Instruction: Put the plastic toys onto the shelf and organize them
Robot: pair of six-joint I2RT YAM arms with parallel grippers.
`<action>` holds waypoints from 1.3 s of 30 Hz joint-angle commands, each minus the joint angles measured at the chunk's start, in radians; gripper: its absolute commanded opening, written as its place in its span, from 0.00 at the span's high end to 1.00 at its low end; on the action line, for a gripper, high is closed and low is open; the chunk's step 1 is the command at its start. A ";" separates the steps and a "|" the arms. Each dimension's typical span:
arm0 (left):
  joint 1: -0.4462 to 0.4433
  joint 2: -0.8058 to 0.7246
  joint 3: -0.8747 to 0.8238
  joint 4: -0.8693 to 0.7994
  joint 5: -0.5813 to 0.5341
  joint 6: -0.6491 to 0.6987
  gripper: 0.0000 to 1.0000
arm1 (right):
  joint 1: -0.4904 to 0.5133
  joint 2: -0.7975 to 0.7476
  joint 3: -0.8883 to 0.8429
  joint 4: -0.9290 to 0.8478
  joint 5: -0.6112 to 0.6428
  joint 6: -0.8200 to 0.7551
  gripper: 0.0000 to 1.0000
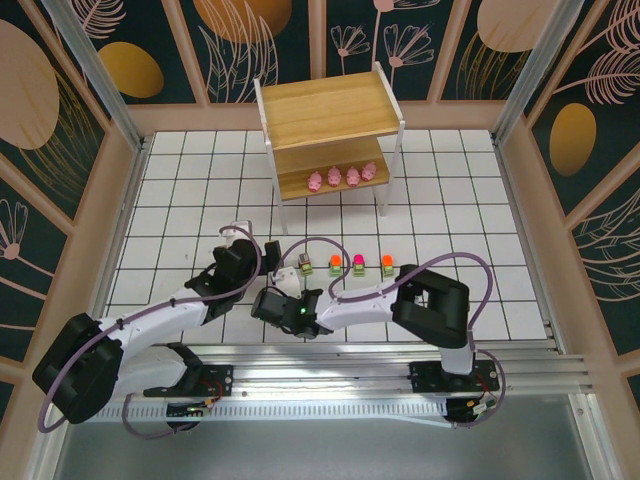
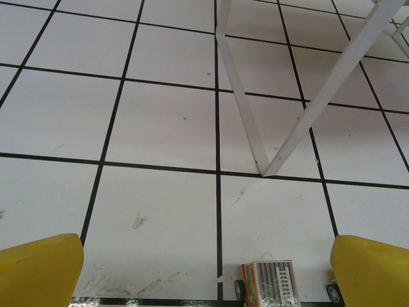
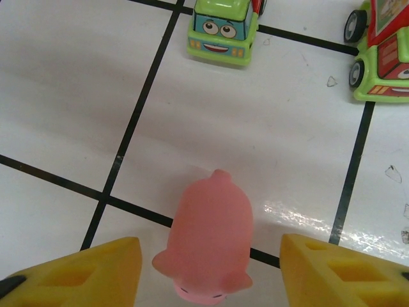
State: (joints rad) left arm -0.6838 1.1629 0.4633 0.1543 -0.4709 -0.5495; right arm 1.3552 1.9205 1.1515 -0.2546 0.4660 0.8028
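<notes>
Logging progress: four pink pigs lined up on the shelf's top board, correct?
Not the top board. The four pink pigs are lined up on the shelf's lower board, as the top external view shows.

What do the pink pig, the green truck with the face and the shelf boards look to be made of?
Pink pig: probably soft rubbery plastic or vinyl, with a matte, slightly translucent skin and a rounded, seamless form. Green truck: hard moulded plastic, glossy, with crisp edges and a printed face. Shelf boards: light wood or wood-look laminate; grain lines show, with a satin sheen.
</notes>
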 commanded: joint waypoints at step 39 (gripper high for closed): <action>0.008 0.068 0.013 0.039 0.078 0.034 0.01 | -0.002 -0.074 0.005 -0.120 0.125 0.029 0.77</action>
State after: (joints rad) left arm -0.6777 1.2072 0.4641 0.2054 -0.4202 -0.5446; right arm 1.3560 1.9255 1.1709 -0.3519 0.5152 0.8181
